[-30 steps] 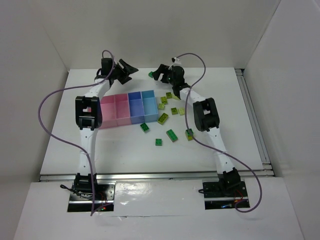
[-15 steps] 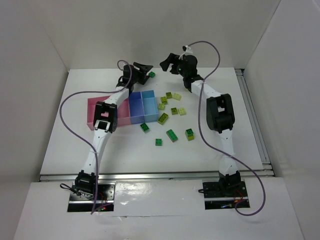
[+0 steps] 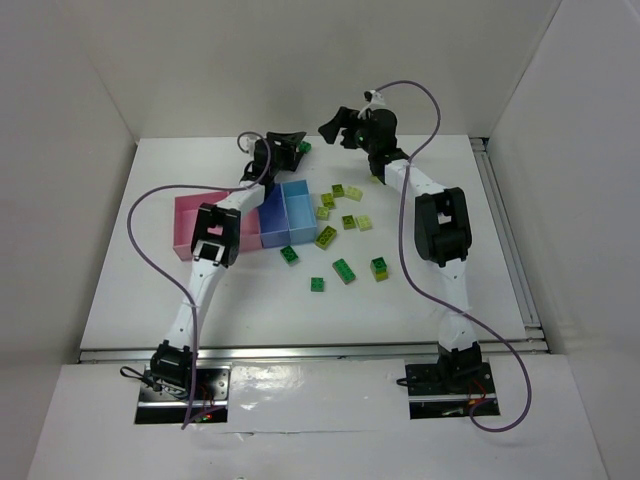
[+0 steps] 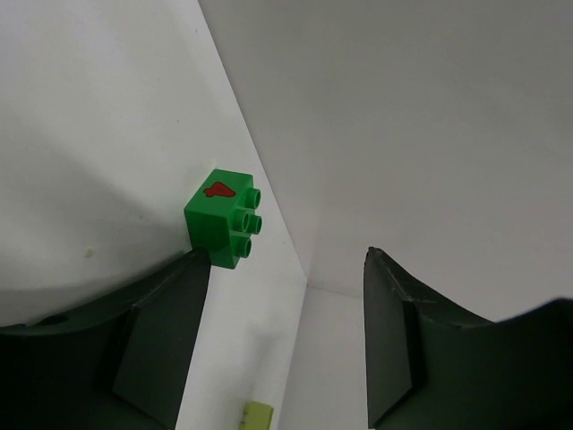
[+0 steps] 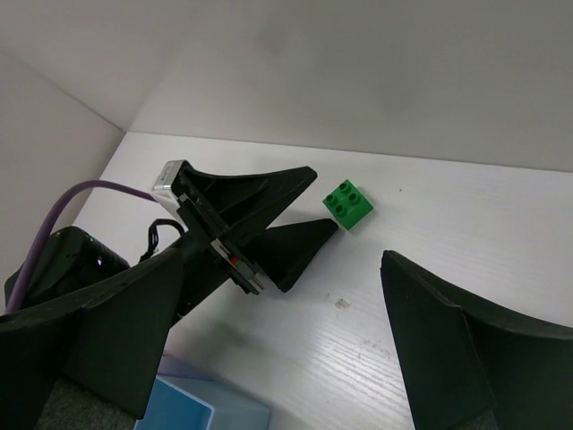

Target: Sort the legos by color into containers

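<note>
A dark green lego [image 3: 303,147] lies alone near the table's back edge. My left gripper [image 3: 291,148] is open right beside it. In the left wrist view the lego [image 4: 222,219] sits just beyond the left finger's tip, outside the open left gripper [image 4: 286,260]. My right gripper [image 3: 336,128] is open and empty, raised to the right of that lego [image 5: 349,203]; the open right gripper [image 5: 291,260] looks down on the left fingers [image 5: 269,202]. The containers, pink [image 3: 190,228], darker blue [image 3: 272,222] and light blue [image 3: 298,205], stand mid-left. Several legos lie loose to their right.
Loose legos include yellow-green ones [image 3: 326,237] [image 3: 338,190] and dark green ones [image 3: 289,254] [image 3: 316,285] [image 3: 343,270]. A white wall runs close behind both grippers. The left arm's cable [image 3: 150,200] loops over the pink bins. A light blue bin corner [image 5: 192,408] shows below the right gripper.
My left gripper has swung right along the back edge to the lone dark green lego. My right gripper has lifted away to the right of it. The legos have not moved.
</note>
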`<act>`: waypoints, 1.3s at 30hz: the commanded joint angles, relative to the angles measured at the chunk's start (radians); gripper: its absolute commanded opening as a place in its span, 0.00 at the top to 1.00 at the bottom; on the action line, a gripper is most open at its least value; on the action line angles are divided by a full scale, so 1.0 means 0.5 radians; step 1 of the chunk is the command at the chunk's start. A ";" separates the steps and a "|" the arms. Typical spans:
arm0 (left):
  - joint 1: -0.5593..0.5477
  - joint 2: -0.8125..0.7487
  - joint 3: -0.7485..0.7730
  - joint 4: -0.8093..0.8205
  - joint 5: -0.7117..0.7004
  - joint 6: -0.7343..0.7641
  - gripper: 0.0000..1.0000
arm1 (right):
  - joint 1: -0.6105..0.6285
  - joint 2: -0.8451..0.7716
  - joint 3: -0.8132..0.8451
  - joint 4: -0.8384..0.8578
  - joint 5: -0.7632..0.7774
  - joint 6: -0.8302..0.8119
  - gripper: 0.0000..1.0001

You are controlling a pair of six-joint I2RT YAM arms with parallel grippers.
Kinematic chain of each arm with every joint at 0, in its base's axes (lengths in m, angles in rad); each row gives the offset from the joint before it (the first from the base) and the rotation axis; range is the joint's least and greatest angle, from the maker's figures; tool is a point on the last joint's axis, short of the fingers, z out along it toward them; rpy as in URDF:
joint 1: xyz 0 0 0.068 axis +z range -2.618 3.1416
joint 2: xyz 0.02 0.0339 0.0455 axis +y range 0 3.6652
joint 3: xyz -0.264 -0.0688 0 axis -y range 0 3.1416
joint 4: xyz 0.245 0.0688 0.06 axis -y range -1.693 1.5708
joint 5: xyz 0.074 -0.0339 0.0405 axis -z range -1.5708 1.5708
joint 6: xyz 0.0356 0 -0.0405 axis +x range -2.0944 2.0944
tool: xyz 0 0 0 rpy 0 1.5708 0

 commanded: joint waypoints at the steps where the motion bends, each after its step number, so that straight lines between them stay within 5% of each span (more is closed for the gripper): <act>1: 0.046 -0.048 -0.229 0.182 -0.016 -0.063 0.27 | -0.012 -0.111 -0.003 0.051 -0.044 -0.061 0.02; 10: 0.128 -0.236 -0.463 0.201 -0.034 0.044 0.28 | -0.052 -0.111 -0.022 0.045 -0.080 -0.061 0.01; 17: 0.128 0.068 0.037 0.127 -0.169 0.001 0.25 | -0.052 -0.093 -0.022 0.064 -0.099 -0.061 0.01; 39: 0.073 0.000 0.165 0.148 -0.277 0.194 0.19 | -0.070 -0.077 0.015 0.027 -0.136 -0.043 0.01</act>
